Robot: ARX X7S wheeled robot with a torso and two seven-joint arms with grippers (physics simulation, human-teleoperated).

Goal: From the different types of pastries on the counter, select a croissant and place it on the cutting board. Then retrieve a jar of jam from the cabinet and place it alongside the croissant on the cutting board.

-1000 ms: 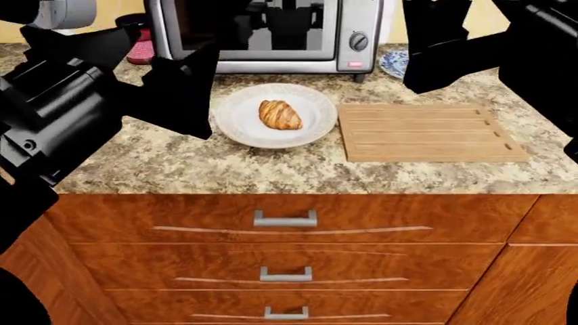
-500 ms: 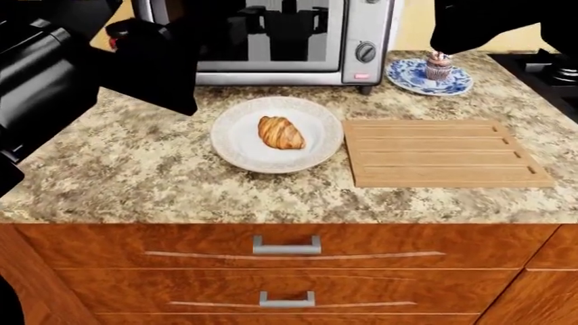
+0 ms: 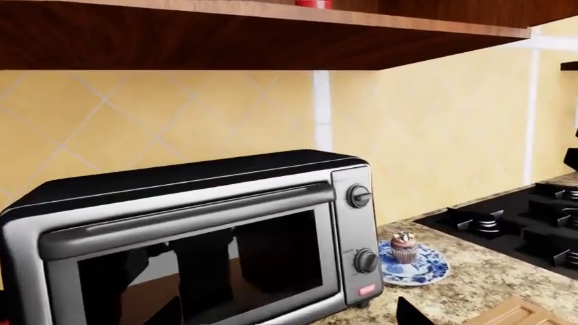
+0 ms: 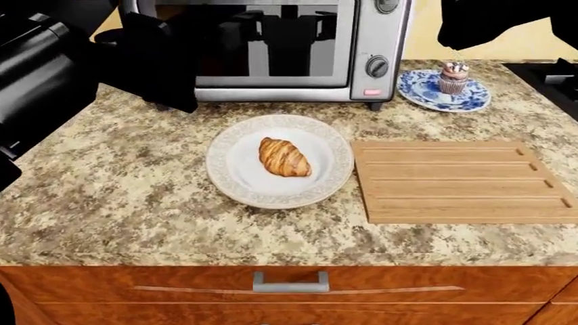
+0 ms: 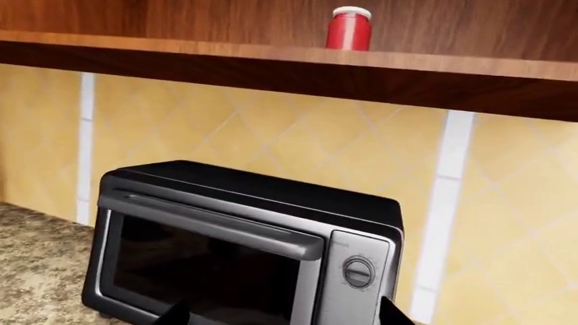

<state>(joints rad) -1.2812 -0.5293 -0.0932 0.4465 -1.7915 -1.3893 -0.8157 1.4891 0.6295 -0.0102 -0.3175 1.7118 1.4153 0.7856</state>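
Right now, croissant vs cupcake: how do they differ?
The croissant is golden-brown and lies flat; the cupcake is pale-frosted and stands upright. The croissant sits on a pale plate beside the cutting board; the cupcake sits on a blue patterned plate by the toaster oven. Both are untouched.

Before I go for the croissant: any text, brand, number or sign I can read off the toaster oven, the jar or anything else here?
No readable text in any view.
Toaster oven: the small red tag under its knobs is too small to read; the marks around the knobs are blurred.
Jar of jam: plain red side and white lid, no label showing.
Blue-patterned plate under the cupcake: decoration only, no writing.
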